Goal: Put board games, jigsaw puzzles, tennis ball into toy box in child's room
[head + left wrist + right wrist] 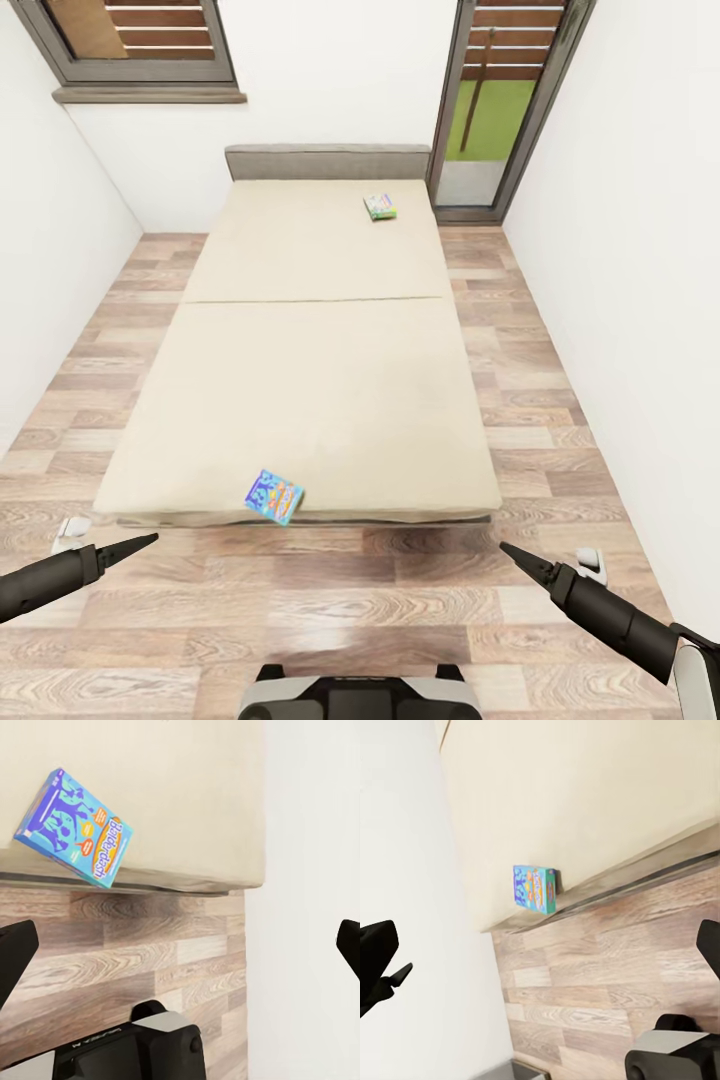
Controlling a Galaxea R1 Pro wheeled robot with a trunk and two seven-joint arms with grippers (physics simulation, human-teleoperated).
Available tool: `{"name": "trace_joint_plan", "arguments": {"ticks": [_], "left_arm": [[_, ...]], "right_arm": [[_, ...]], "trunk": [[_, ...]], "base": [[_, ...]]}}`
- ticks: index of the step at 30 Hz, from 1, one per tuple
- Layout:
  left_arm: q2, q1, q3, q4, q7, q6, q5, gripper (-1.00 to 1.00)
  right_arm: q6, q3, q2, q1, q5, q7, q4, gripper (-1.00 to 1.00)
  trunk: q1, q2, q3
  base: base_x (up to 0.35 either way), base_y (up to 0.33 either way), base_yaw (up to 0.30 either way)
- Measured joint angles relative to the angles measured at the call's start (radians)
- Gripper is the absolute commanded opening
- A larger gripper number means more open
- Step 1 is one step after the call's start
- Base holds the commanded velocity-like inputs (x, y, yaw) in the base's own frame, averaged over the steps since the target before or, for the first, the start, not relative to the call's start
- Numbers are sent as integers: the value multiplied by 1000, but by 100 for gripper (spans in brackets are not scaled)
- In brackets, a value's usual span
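A blue board game (pixel 274 497) lies flat on the beige bed (pixel 330 390), right at its near edge, slightly left of centre. A second, green board game (pixel 379 207) rests at the far right of the bed by the headboard. My left gripper (pixel 148 541) hovers over the floor, short of the bed's near left corner, open and holding nothing. My right gripper (pixel 507 549) hangs near the bed's near right corner, also open and holding nothing. The left wrist view has the blue board game (pixel 75 827) ahead between its fingers (pixel 15 952). The right wrist view also catches the blue board game (pixel 535 889).
The bed takes up most of the narrow room, with wooden floor (pixel 560 330) strips along both sides and white walls close by. A glass door (pixel 500 110) is at the far right and a window (pixel 140 45) at the far left. My base (pixel 355 695) stands before the bed's foot.
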Motion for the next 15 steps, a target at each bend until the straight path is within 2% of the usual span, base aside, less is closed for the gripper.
{"name": "trace_joint_plan", "arguments": {"ticks": [15], "left_arm": [[0, 0, 0, 1, 1, 0, 0, 100]], "right_arm": [[0, 1, 1, 0, 0, -19, 1, 100]], "trunk": [[0, 0, 25]], "base": [[-2, 0, 0]]}}
